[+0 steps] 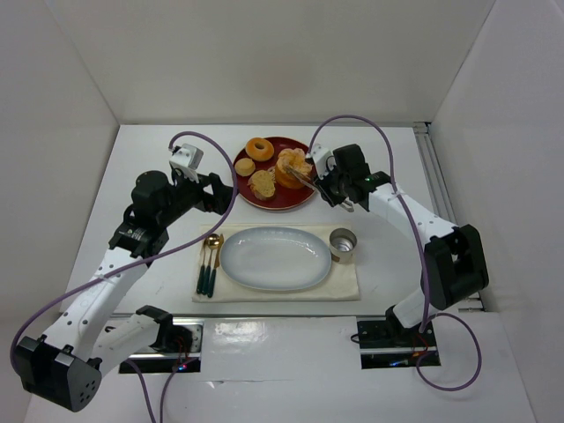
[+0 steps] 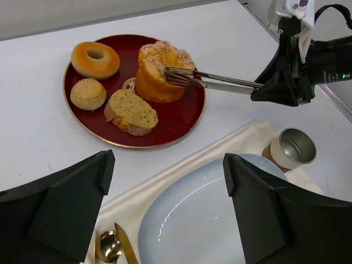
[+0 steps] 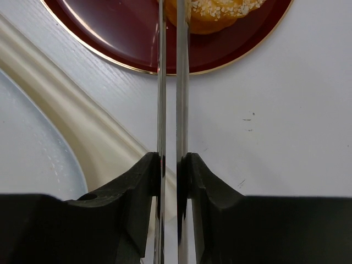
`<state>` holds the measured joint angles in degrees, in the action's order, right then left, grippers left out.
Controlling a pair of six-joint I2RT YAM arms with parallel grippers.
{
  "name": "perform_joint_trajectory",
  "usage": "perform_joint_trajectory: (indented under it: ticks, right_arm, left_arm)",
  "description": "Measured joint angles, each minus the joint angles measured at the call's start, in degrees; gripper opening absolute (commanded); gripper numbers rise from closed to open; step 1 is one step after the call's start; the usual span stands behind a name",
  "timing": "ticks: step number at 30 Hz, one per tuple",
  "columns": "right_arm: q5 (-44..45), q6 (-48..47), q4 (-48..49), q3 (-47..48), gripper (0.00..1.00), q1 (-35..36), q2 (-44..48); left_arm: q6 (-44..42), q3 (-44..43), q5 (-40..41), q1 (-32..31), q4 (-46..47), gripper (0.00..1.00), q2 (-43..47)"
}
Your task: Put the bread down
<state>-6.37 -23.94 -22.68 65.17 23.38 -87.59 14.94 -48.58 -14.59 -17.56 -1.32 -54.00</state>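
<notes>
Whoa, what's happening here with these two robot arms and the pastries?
The right gripper is clamped on a pair of metal tongs, and the tong tips are pinching the bread, the big golden pastry on the red plate. The bread looks to be resting on that plate, not lifted. The left gripper is open and holds nothing, hovering to the left of the red plate; the pale blue plate has no food on it.
</notes>
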Motion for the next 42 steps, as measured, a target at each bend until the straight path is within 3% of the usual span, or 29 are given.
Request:
perform_joint_trajectory:
  ticks: [1, 42]
  right_arm:
    - [0.0, 0.0, 0.0, 0.0, 0.0, 0.0, 0.0]
    - [-1.8, -0.2, -5.2, 2.1, 0.0, 1.1, 8.2]
  left_arm:
    - [0.0, 0.0, 0.0, 0.0, 0.0, 1.0, 0.0]
    - [0.0, 0.0, 0.0, 0.0, 0.0, 1.0, 0.0]
